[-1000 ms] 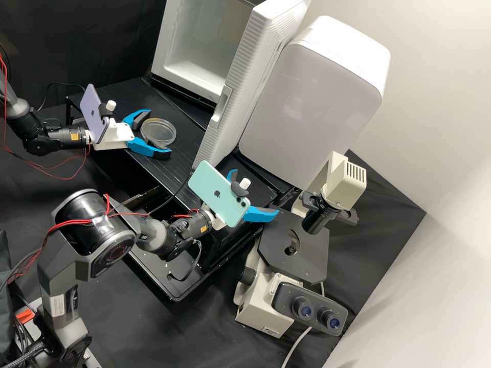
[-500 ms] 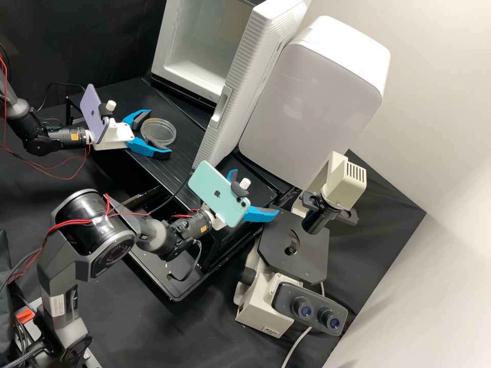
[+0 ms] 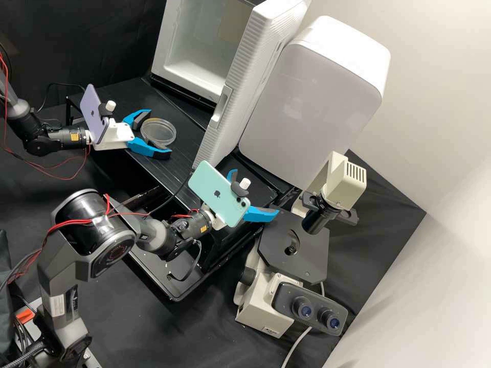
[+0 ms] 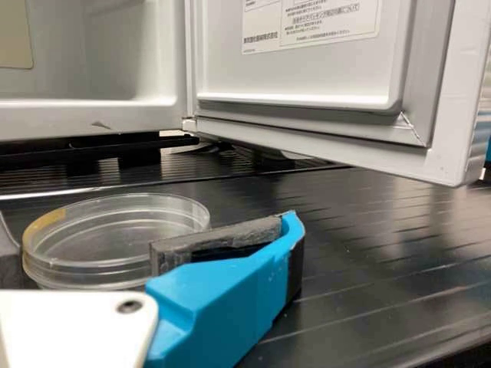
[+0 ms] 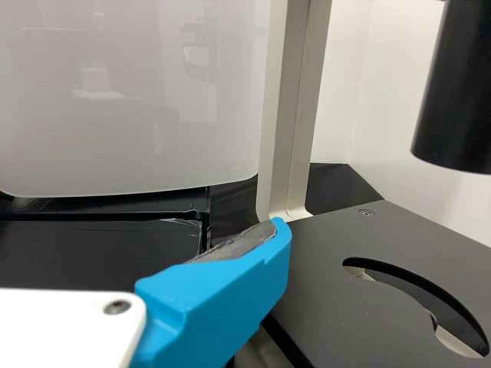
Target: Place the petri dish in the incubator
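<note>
My left gripper (image 3: 158, 132) holds its blue fingers spread around the round clear petri dish (image 4: 115, 234), lying flat on the ribbed black bench (image 4: 368, 230) before the open white incubator (image 3: 204, 46); my right gripper (image 3: 255, 193) is spread too

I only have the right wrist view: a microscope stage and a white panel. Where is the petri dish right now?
Observer: The petri dish lies on the black bench in front of the incubator, between the open fingers of the left gripper.
Operator: Is the incubator open?
Observer: Yes, its door stands wide open.
Operator: Has the dish been lifted?
Observer: No, it rests flat on the bench.
</note>
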You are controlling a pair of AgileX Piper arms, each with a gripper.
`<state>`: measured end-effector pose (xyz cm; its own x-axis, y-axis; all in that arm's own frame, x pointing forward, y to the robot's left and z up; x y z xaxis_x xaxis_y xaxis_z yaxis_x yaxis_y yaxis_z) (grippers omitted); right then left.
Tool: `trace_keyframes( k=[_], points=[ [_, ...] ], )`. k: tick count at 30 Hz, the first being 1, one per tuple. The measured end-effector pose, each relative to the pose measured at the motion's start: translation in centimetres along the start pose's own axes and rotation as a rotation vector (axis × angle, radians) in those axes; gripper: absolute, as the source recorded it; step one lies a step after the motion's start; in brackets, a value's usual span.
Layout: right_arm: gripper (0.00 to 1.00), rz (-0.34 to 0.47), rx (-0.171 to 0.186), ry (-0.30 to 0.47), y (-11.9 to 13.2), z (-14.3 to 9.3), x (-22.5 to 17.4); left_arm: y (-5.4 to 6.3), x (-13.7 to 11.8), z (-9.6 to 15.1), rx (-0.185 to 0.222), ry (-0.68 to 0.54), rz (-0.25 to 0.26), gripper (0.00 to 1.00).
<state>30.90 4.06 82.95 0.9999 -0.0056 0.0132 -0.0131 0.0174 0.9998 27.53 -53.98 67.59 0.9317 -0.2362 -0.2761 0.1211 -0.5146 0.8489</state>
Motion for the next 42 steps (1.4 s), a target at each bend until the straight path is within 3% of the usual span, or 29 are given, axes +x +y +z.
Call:
trace_keyframes(
  k=[24, 30, 42],
  points=[
    [1.0, 0.0, 0.0, 0.0, 0.0, 0.0, 0.0, 0.01, 0.0, 0.0, 0.0, 0.0, 0.001, 0.0],
    [1.0, 0.0, 0.0, 0.0, 0.0, 0.0, 0.0, 0.11, 0.1, -0.19, -0.023, -0.026, -0.001, 0.0],
    [1.0, 0.0, 0.0, 0.0, 0.0, 0.0, 0.0, 0.11, 0.1, -0.18, -0.022, -0.027, -0.002, 0.0]
  ],
)
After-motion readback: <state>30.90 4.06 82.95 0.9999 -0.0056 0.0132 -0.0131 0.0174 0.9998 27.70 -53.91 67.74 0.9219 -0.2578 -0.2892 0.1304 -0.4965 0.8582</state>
